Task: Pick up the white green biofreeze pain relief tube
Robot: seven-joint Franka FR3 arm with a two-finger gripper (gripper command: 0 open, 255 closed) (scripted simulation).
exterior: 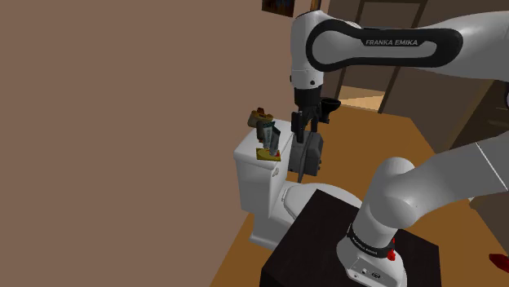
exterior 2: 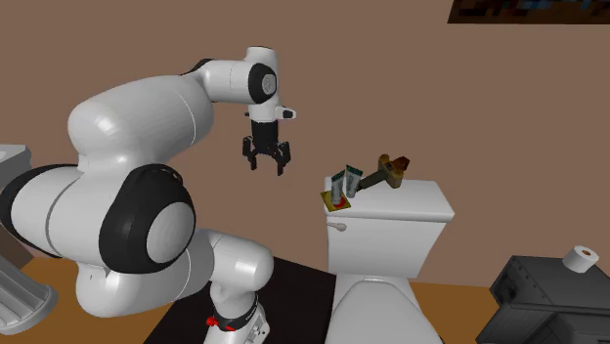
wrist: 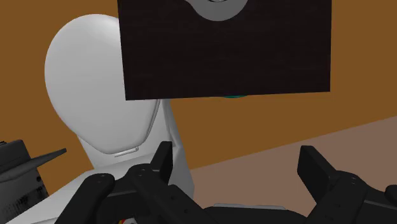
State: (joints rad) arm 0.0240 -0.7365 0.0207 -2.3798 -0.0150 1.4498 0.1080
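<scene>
One arm is all this rig has, so there's no choice of hand to make. Reading the second exterior view from left to right, the white arm bulks up on the left, and its gripper hangs in open air, pointing down, well apart from anything on the toilet. The jaws are spread with nothing between them. The wrist view agrees: the two black fingers stand wide apart over the white toilet lid and the black stand.

To the right of the gripper and lower down comes the toilet tank. The biofreeze tube sits at the left end of the tank top. It is white with green on it and stands roughly upright with a slight lean. Its foot is on or just beside a flat yellow item; I can't tell which. Further right on the tank, close to the tube, lies a brown object. At the far right a toilet roll rests on a dark grey box.

The shoulder view reverses the direction, with the tube left of the gripper and a little below it. My judgement is that the move turns on crossing sideways over the tank's end and then coming down. Because the tube's long axis runs close to vertical, the jaws would likely close across its body from above. The brown object crowding one side is what needs watching.
</scene>
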